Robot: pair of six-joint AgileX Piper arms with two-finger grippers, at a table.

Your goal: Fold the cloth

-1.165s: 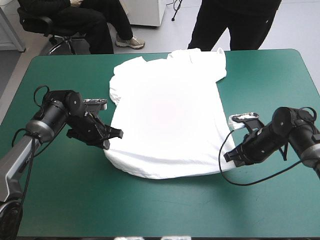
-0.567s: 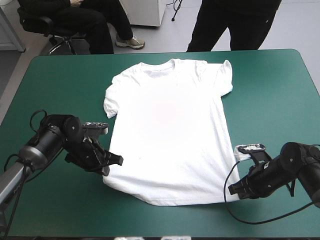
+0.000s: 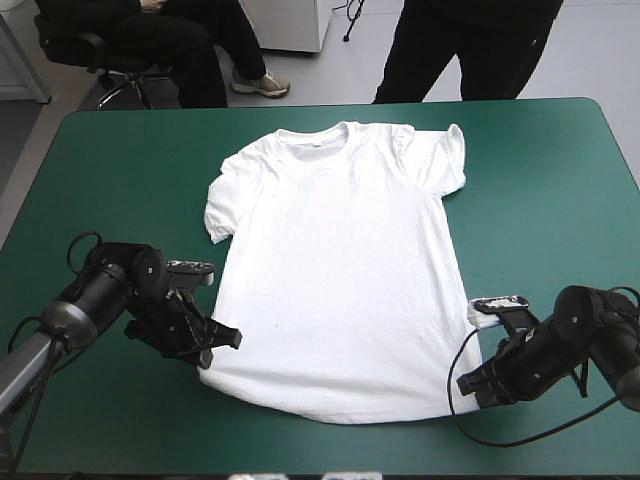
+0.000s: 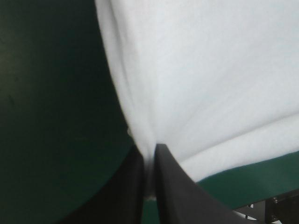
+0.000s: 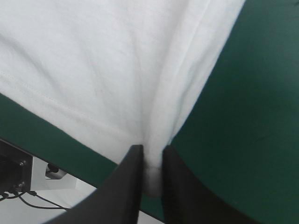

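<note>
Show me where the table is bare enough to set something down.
Bare: the table's far left, between the T-shirt's sleeve and the left edge; the far right likewise. Crowded: both near sides, where the left gripper and right gripper pinch the hem corners.

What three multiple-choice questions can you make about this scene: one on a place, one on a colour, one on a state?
1. Where do the left gripper and the right gripper hold the T-shirt?
A. at the collar
B. at the hem corners
C. at the sleeves

2. What colour is the table cover?
A. teal-green
B. brown
C. red

3. How does the T-shirt lie?
A. in a crumpled heap
B. as a folded bundle
C. spread flat

Answers:
1. B: the high view shows each gripper at a corner of the hem, and the jaws are shut on cloth in both wrist views.
2. A: the cover is teal-green all around the shirt.
3. C: the body, both sleeves and the collar lie open on the table.
</note>
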